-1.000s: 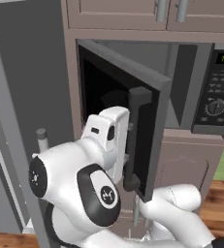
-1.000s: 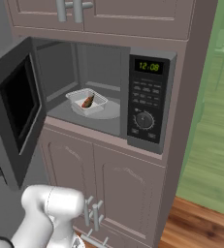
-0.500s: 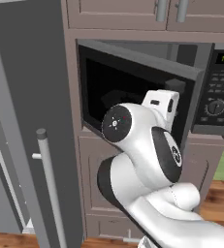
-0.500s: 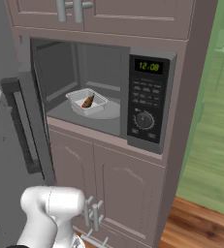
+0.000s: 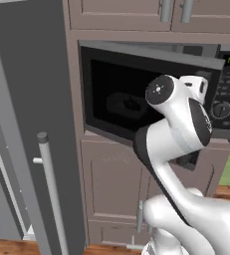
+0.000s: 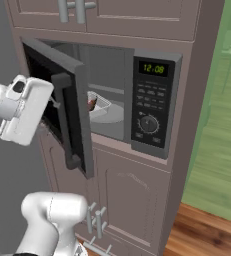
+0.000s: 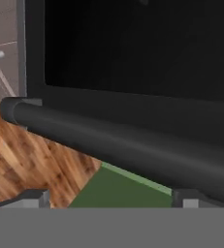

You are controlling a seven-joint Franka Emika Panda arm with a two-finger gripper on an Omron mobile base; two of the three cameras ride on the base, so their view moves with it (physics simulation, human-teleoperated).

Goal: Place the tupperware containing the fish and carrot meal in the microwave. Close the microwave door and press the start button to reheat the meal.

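From the camera on my hand point(image 7: 111, 206) I'm looking straight at the microwave door point(image 7: 133, 58), with its dark bar handle point(image 7: 123, 143) running across just beyond the two fingertips point(image 7: 28, 197). The fingertips sit wide apart, one near each lower corner of that view, so my hand is fully open and holding nothing. Whether they touch the handle I cannot tell.

In the right base view my hand point(image 6: 51, 102) sits at the outer face of the door point(image 6: 57, 100), beside the upper part of the handle point(image 6: 66, 120). The door stands partly shut, swung out at an angle from the microwave point(image 6: 152, 107).

Through the gap I can see the tupperware point(image 6: 98, 104) resting on the round glass plate point(image 6: 112, 114) inside the cavity, with a bit of the reddish-brown meal point(image 6: 91, 103) showing just past the door edge. In the left base view the container point(image 5: 125, 104) appears dimly through the black window.

The black side panel point(image 6: 151, 112) shows a green display point(image 6: 153, 68) above the dial point(image 6: 149, 123). Further out, the tall grey fridge door point(image 5: 32, 134) stands to the left of the left base view.
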